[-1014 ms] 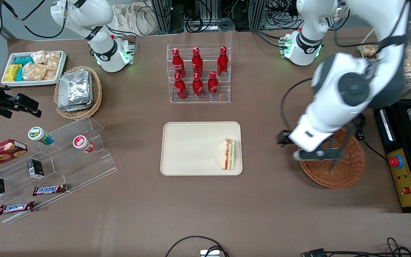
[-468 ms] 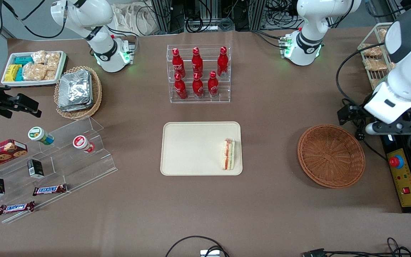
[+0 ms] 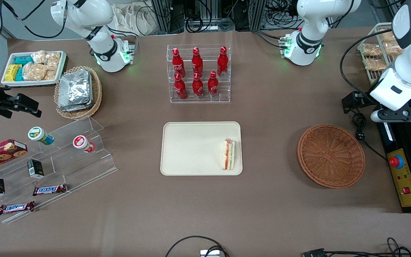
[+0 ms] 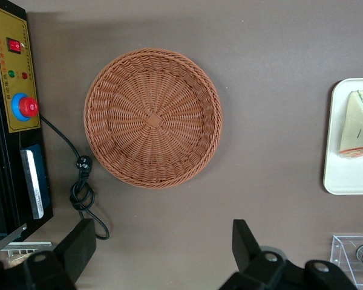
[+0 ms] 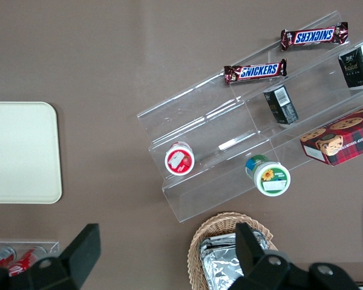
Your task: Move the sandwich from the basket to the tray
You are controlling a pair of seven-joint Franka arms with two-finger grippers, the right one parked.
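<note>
The sandwich (image 3: pixel 228 154), a white wedge with orange-red and green layers, lies on the cream tray (image 3: pixel 191 148) beside the rim nearest the working arm. The reddish-brown wicker basket (image 3: pixel 331 155) stands empty on the table. The left arm's gripper (image 3: pixel 400 116) hangs high above the table edge, farther from the front camera than the basket and toward the working arm's end. It is open and empty. The left wrist view shows its gripper (image 4: pixel 162 241) over bare tablecloth, with the basket (image 4: pixel 152 118), the sandwich (image 4: pixel 358 124) and a tray corner (image 4: pixel 345 175).
A control box with a red button (image 3: pixel 396 161) and a black cable (image 3: pixel 359 129) lie beside the basket. A rack of red bottles (image 3: pixel 198 73) stands farther off than the tray. A wire rack of bagged snacks (image 3: pixel 375 59) is near the gripper. Acrylic shelves (image 3: pixel 66 153) stand toward the parked arm's end.
The left arm has swung away from above the basket toward the working arm's end of the table and risen, uncovering the empty basket. The sandwich has stayed still on the tray.
</note>
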